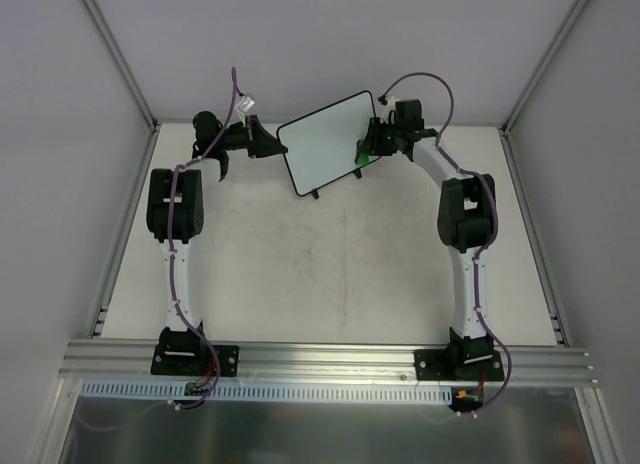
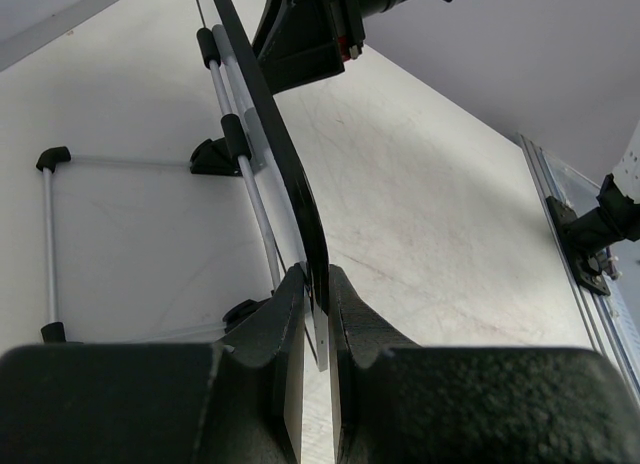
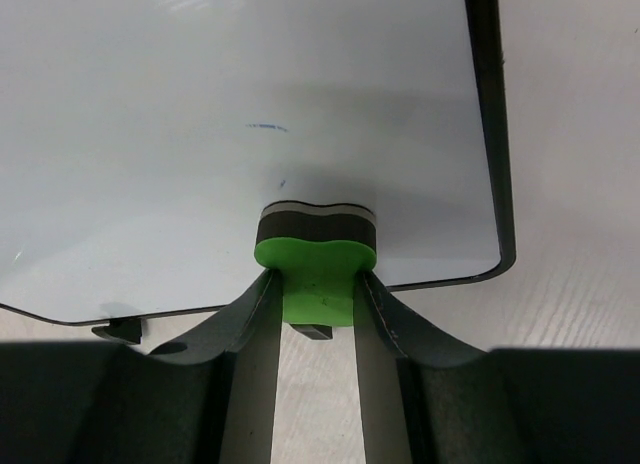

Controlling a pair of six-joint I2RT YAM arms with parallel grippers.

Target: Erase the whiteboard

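Table: one whiteboard pinched by left tool; one green eraser pinched by right tool.

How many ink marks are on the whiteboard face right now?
2. A short blue dash sits above the green eraser, and a tiny blue speck lies just over it. The eraser may hide more on the whiteboard.

Robot lab cell — aluminium rail, plain grey walls.

White arms carry black joints, purple cables.
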